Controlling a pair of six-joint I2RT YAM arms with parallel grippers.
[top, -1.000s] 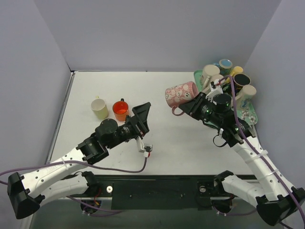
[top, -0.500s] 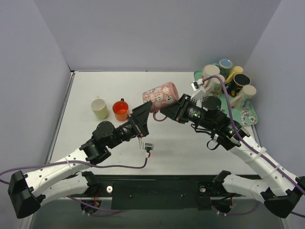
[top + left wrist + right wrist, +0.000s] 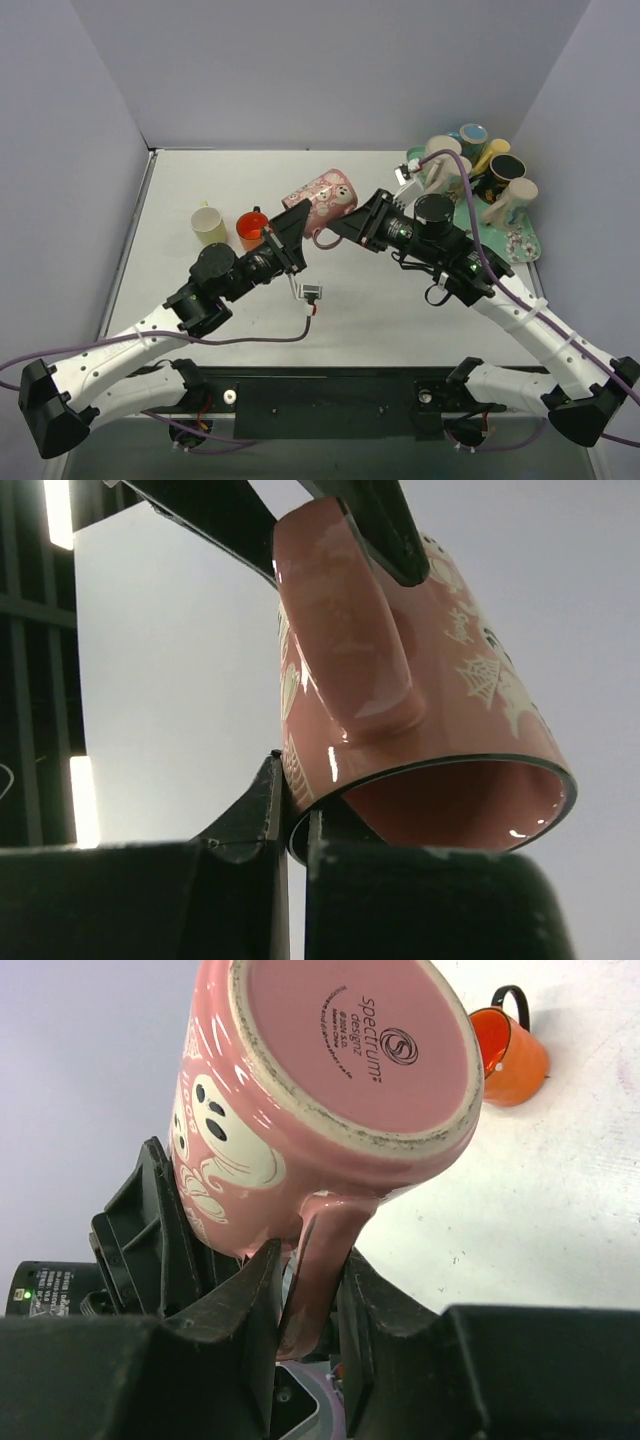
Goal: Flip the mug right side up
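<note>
Pink ghost-print mug [image 3: 323, 195] up in the air over the middle of the tabletop, resting on nothing. Pinched from both sides: right claw [image 3: 305, 1290] easing open around the handle [image 3: 322, 1245], left claw [image 3: 292, 815] clamped onto the rim wall, looks like one finger inside the mouth and one outside.

Neither upside down nor upright right now, more like lying sideways. Long axis roughly left to right across the tabletop, a bit tilted. Base end facing the right arm (maker's stamp high up in the right wrist view), open mouth facing the left arm. Both claws equally close, obviously, each touching its own end.

Best guess for the flip: mouth end swung upward by the left claw, handle let go by the right one first. Possible snag, just judging by looks: thin rim pinch on glossy ceramic, easy to slip with the handle support gone.

Also around: orange cup [image 3: 252, 231] and pale yellow cup [image 3: 208, 227] side by side toward the left edge, tray [image 3: 524, 248] of spare mugs in the far right corner, well apart.
</note>
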